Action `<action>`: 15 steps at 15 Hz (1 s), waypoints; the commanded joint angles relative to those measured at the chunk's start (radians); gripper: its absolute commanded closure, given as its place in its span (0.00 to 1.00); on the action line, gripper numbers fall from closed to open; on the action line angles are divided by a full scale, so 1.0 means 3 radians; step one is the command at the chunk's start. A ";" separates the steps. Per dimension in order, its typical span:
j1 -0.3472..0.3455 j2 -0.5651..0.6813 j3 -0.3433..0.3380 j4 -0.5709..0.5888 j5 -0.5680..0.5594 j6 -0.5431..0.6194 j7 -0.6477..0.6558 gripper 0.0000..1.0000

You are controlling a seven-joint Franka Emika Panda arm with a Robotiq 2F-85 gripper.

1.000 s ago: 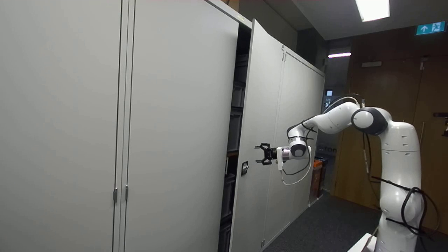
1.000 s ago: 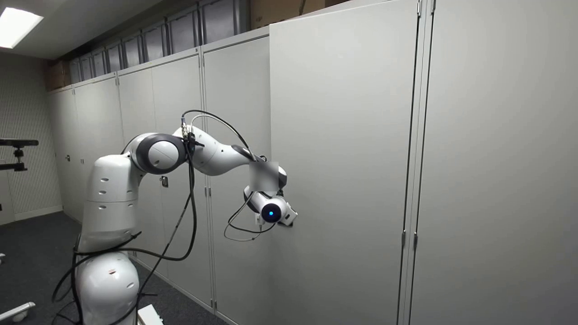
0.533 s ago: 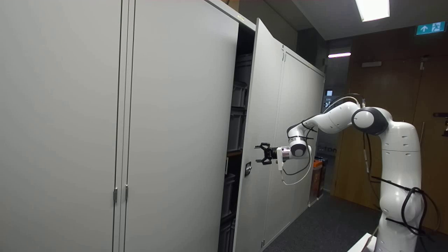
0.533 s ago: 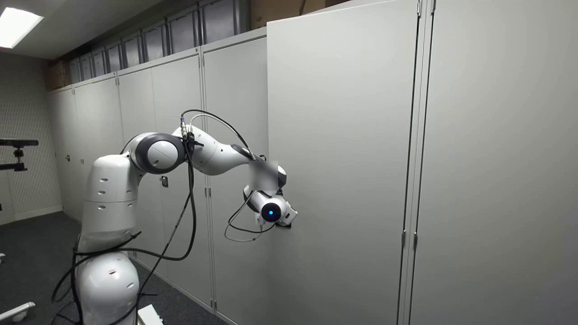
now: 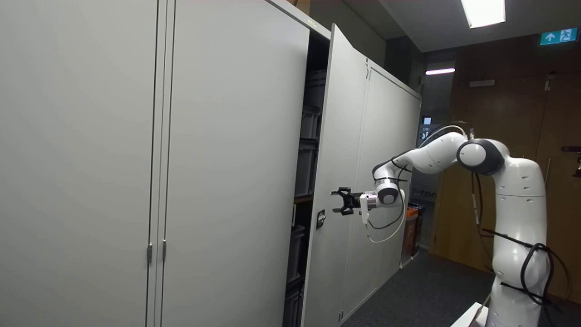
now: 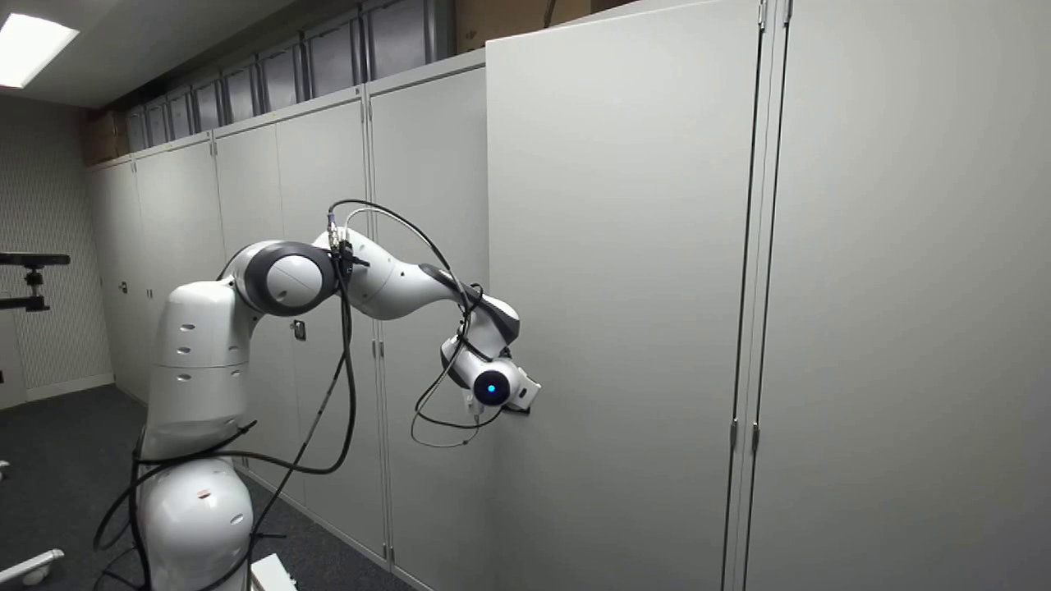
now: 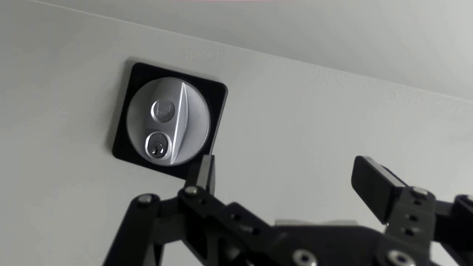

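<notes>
A grey cabinet door (image 5: 339,136) stands ajar, its free edge swung out from the row; its broad face (image 6: 616,287) also fills much of an exterior view. Near that edge sits a silver turn handle with a keyhole (image 7: 168,122) on a black square plate (image 7: 218,98). My gripper (image 5: 336,201) is open in front of the door, a little above the handle (image 5: 321,219). In the wrist view the gripper (image 7: 284,160) has nothing between its fingers. The left finger (image 7: 207,173) overlaps the plate's lower corner; whether it touches, I cannot tell.
Dark grey bins (image 5: 304,170) stand on shelves inside the gap behind the door. Closed cabinet doors (image 5: 236,159) flank it. An orange-topped bin (image 5: 410,218) stands by the far end of the row. Loose cables (image 6: 456,427) hang from the wrist.
The door has swung a bit further out over the last second, widening the gap, then almost stopped. My gripper has shifted only slightly, down and back, and stays open.
</notes>
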 commanded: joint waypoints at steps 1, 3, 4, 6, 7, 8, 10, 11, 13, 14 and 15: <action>-0.0023 -0.0207 0.0028 -0.0164 -0.0130 0.0096 -0.0173 0.00; -0.0016 -0.0253 0.0041 -0.0197 -0.0180 0.0128 -0.0219 0.00; -0.0012 -0.0272 0.0049 -0.0213 -0.0204 0.0142 -0.0228 0.00; 0.0002 -0.0313 0.0073 -0.0252 -0.0264 0.0183 -0.0251 0.00; 0.0012 -0.0340 0.0092 -0.0272 -0.0289 0.0219 -0.0260 0.00; 0.0023 -0.0361 0.0117 -0.0294 -0.0296 0.0269 -0.0282 0.00; 0.0042 -0.0403 0.0175 -0.0320 -0.0311 0.0371 -0.0320 0.00; 0.0062 -0.0429 0.0210 -0.0335 -0.0303 0.0444 -0.0350 0.00; 0.0100 -0.0449 0.0272 -0.0339 -0.0286 0.0561 -0.0415 0.00; 0.0123 -0.0469 0.0309 -0.0341 -0.0280 0.0638 -0.0428 0.00; 0.0142 -0.0482 0.0340 -0.0347 -0.0288 0.0701 -0.0439 0.00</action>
